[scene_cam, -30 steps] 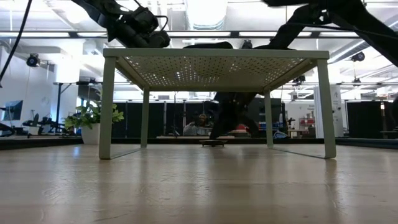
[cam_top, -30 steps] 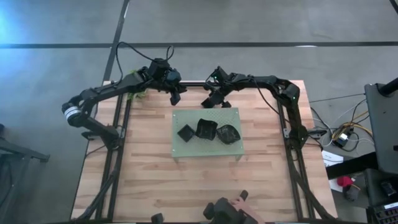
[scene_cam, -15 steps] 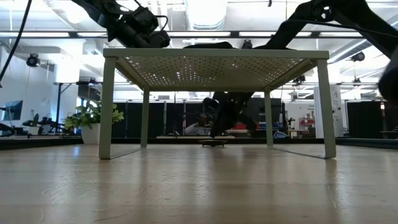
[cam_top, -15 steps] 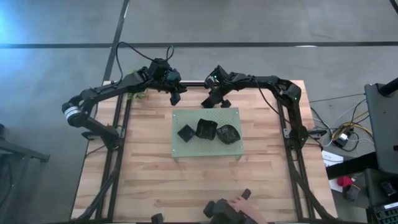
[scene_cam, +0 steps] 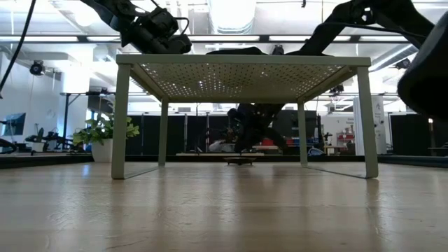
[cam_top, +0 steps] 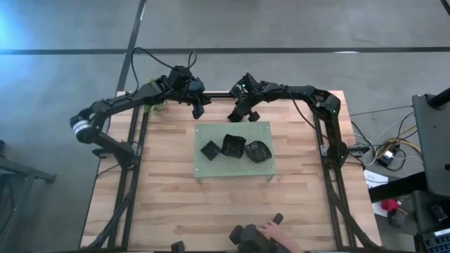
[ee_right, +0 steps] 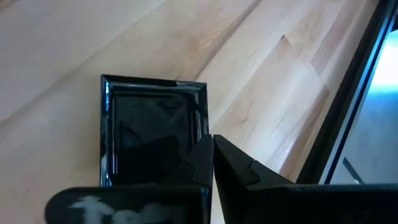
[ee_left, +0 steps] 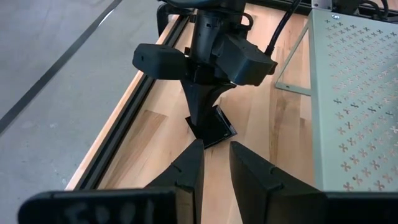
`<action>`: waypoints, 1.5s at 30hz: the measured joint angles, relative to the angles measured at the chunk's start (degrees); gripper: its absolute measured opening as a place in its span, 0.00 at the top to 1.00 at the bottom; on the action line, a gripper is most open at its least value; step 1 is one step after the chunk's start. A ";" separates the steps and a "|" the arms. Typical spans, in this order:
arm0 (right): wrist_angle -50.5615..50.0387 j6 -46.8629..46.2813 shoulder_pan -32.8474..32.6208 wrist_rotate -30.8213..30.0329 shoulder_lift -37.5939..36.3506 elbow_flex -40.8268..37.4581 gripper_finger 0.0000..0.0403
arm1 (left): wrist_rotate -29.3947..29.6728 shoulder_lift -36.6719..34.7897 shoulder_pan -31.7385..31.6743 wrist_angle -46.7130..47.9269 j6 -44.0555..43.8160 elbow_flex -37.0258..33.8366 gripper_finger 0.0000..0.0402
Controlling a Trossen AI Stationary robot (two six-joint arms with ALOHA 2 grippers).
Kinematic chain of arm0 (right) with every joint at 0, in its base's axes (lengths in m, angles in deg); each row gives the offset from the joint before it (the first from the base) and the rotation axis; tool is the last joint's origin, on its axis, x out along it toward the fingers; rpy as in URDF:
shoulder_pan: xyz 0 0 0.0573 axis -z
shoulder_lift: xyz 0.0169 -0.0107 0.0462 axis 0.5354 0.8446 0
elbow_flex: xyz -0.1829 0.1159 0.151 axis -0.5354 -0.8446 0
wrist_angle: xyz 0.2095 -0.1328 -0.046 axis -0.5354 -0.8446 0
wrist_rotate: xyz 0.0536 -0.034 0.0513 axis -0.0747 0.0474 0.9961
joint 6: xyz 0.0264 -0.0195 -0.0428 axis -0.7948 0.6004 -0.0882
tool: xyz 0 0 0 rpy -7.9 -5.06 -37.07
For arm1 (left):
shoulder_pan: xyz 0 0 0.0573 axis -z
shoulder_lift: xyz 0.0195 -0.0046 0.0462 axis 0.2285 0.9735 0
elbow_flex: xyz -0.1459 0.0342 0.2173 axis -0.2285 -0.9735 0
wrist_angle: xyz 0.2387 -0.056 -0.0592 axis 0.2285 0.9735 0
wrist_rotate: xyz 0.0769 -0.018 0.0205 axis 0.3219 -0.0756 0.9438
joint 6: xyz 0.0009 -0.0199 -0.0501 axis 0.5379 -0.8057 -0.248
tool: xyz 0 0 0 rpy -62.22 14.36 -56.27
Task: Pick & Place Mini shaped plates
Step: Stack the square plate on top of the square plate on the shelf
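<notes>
Right claw (ee_right: 211, 155) is shut by the square plate (ee_right: 149, 134), not holding it.
That glossy edge could slip out; left claw (ee_left: 214, 165) waits nearby, slightly open, empty.

3 black plates (cam_top: 233, 148) on stand (cam_top: 211, 133)

Glossy black square plate (ee_right: 152, 134): near edge cut off behind the right end effector (ee_right: 208, 163).
Person's hand (cam_top: 271, 230): mostly cropped at frame bottom.
</notes>
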 joint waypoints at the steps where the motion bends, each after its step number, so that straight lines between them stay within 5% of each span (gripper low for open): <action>1: 0.02 -0.53 0.00 0.00 0.00 0.00 0.98 | 0.00 0.00 0.00 0.00 -0.02 0.00 0.82; 25: 2.09 -9.00 -0.77 0.17 0.07 -0.02 0.98 | 0.00 0.00 0.00 -0.02 -0.08 0.00 0.82; 31: 2.79 -9.89 -1.01 0.17 0.07 -0.02 0.90 | 0.00 0.00 0.00 -0.01 -0.08 0.00 0.82; 38: 2.85 -27.01 -0.77 -2.60 0.09 -0.02 0.78 | 0.00 0.00 0.00 -0.02 -0.08 0.00 0.82; 45: 1.13 -36.16 0.07 -6.19 0.09 -0.02 0.77 | 0.00 0.00 0.00 0.00 -0.08 0.00 0.82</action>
